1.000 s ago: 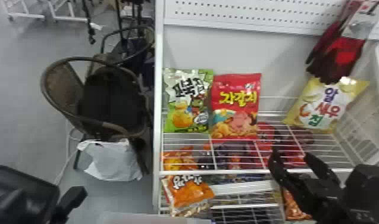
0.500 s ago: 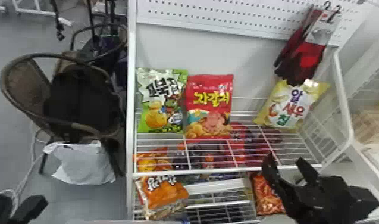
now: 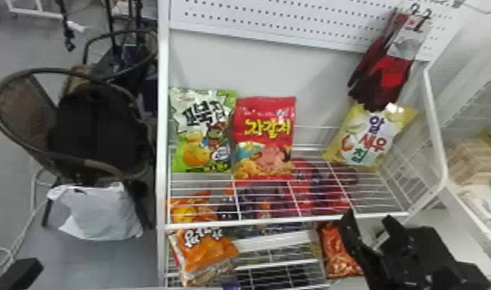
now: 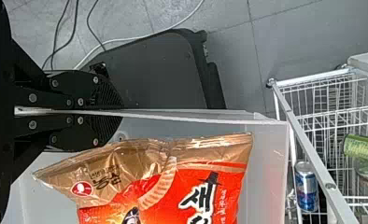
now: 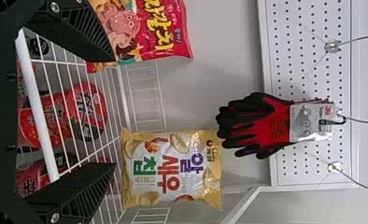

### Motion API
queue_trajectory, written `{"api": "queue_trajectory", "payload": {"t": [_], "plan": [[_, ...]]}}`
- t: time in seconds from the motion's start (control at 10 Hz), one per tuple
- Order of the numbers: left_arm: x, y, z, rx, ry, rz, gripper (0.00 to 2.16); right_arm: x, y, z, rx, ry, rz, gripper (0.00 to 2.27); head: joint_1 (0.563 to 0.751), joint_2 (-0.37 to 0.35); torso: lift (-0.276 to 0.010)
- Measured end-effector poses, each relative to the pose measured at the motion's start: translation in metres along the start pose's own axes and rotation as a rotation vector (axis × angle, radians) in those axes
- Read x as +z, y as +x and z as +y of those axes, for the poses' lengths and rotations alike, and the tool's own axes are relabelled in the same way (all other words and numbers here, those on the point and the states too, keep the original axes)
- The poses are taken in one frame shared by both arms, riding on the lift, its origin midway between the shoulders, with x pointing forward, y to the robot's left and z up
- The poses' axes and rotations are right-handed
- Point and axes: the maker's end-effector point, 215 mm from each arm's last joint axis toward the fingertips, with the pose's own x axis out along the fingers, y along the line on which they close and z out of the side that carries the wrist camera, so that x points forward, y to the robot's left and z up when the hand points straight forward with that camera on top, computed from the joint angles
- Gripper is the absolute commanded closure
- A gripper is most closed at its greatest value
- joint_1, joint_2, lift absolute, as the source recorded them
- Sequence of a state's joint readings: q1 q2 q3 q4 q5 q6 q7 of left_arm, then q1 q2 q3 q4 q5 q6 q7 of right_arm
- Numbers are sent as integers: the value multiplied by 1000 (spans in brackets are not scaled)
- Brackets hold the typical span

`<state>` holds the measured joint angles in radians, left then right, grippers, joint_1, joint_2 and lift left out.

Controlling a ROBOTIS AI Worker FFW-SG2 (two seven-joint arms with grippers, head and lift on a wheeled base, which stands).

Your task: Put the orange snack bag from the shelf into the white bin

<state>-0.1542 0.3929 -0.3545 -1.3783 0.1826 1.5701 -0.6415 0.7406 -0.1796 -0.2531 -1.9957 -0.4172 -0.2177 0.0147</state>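
Note:
At the head view's bottom left corner is my left gripper (image 3: 22,272). In the left wrist view my left gripper (image 4: 114,112) is shut on the upper edge of the white bin (image 4: 268,163); an orange-red and gold snack bag (image 4: 210,186) lies inside the bin, below the fingers. My right gripper (image 3: 369,220) stands open before the shelf's right front; in the right wrist view that gripper (image 5: 112,112) has nothing between its fingers. An orange snack bag (image 3: 205,252) leans at the lower shelf's left, and a reddish-orange bag (image 3: 337,250) lies beside the right gripper.
The upper wire shelf (image 3: 294,221) bears a green bag (image 3: 202,135), a red bag (image 3: 263,139) and a yellow bag (image 3: 367,135). Red-black gloves (image 3: 387,77) hang above the yellow one. At left are a chair (image 3: 21,104) and a white plastic bag (image 3: 101,212).
In the head view the shelf and chair have shifted to the left, and my left arm shows farther left too. The bags on the shelf keep their places.

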Motion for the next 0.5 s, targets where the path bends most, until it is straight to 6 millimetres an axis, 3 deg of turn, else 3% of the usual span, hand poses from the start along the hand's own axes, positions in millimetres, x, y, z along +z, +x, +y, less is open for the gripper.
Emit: {"api": "queue_trajectory", "payload": {"t": [0.5], "plan": [[-6, 2, 3, 0, -10, 2, 2138, -3, -3, 1, 8, 5, -9, 90, 695, -282, 1]]}}
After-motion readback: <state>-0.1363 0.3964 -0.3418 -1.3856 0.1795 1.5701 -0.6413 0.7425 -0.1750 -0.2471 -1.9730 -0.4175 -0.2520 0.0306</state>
